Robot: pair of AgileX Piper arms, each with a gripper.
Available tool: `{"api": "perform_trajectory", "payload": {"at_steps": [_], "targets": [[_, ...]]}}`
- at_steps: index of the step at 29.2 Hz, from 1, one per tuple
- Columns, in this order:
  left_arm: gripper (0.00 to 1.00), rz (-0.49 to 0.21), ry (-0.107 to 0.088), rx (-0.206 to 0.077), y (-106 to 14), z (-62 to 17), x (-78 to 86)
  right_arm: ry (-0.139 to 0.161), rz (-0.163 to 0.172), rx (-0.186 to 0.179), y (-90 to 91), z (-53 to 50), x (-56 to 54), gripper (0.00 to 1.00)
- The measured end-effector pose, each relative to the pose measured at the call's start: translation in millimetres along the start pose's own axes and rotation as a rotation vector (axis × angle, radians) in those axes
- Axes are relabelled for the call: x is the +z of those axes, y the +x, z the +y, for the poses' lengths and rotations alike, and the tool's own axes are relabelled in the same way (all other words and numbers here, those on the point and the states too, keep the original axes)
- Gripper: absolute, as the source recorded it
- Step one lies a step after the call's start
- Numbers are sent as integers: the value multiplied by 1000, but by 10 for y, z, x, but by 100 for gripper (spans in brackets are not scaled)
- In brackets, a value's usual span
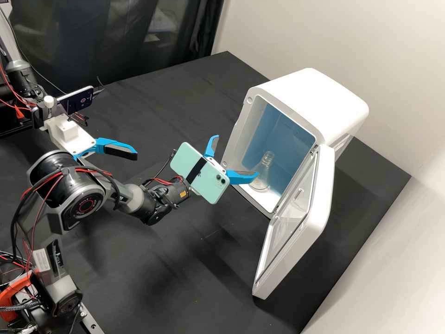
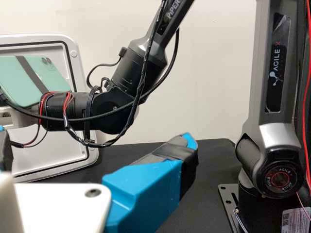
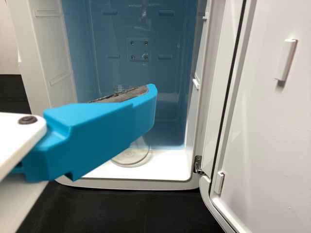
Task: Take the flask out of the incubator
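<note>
**Right gripper [image 1: 237, 156] is hovering, spread and empty, at the incubator's [image 1: 324, 102] mouth.**
Its fingers are gaping near the clear flask [image 1: 264, 170], which is standing upright on the blue chamber's floor; the door [image 1: 296, 222] is hanging wide open.

clear flask [image 1: 263, 174] upright inside open incubator [image 1: 324, 106]

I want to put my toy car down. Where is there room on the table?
Free: the bare bench between the right arm and the open door, and the stretch behind the arms toward the dark curtain. Crowded: the incubator mouth, where the right gripper, jaws open, sits before the flask.
</note>
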Motion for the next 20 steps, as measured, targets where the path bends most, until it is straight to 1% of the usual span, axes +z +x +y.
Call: {"api": "perform_trajectory", "payload": {"at_steps": [5,7,11,12,14,15,16,19,20], "targets": [[100,0,0,0,0,0,0,0,0,0,0,0,0,100],[100,1,0,-4,4,-12,-2,0,0,0,0,0,0,100],[100,10,0,-20,44,-67,-31,0,0,0,0,0,0,100],[100,12,2,-25,54,-81,-47,0,0,0,0,0,0,100],[100,27,3,-44,70,-140,-98,0,0,0,0,0,0,100],[100,34,2,-50,74,-156,-120,0,0,0,0,0,0,100],[100,41,2,-61,82,-192,-143,0,0,0,0,0,0,100],[100,60,-1,-112,113,-351,-206,0,0,0,0,0,0,100],[100,68,-2,-126,118,-393,-228,0,0,0,0,0,0,100]]}}
